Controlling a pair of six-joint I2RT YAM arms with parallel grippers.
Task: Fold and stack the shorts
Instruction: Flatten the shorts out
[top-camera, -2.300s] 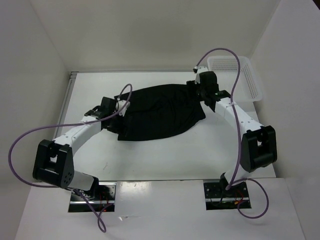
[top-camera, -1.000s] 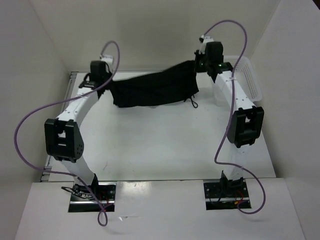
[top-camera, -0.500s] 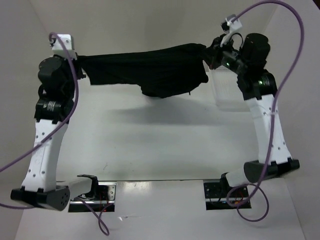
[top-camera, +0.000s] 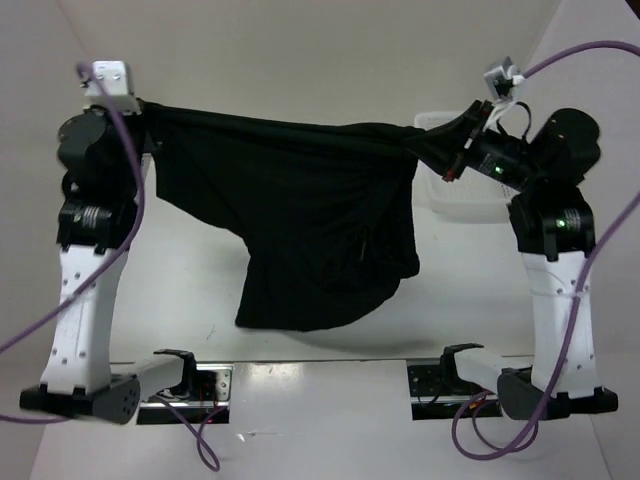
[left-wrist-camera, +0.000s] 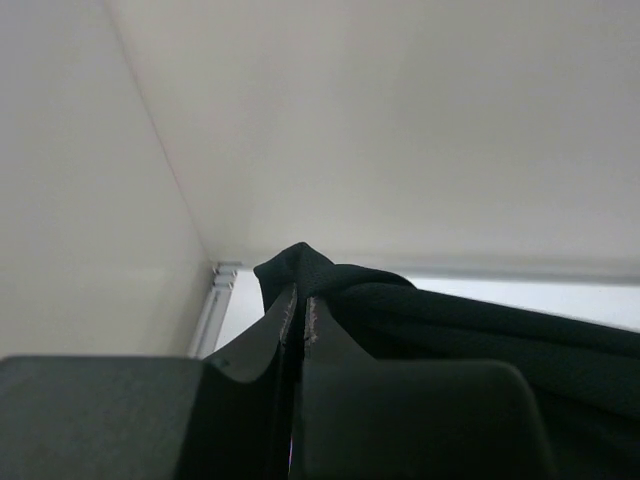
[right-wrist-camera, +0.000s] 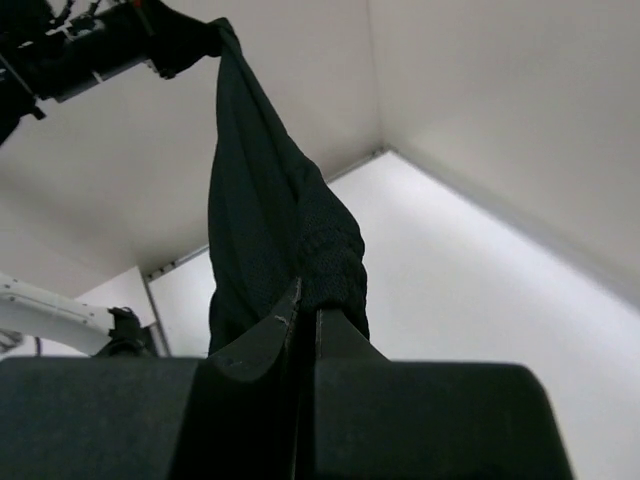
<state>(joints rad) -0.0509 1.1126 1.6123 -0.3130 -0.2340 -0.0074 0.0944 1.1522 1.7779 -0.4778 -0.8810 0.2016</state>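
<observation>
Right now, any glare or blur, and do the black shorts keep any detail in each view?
Top external: even light, no glare, sharp; the shorts read as near-flat black, folds only faint. Left wrist: the left claw is a dark, soft foreground block, and the fabric detail is lost. Right wrist: the right claw is equally dark, but the knit texture shows just above its tips.

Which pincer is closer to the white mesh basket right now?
Right. The right pincer holds the shorts up by the basket; the left pincer grips their other end on the far opposite side.
</observation>
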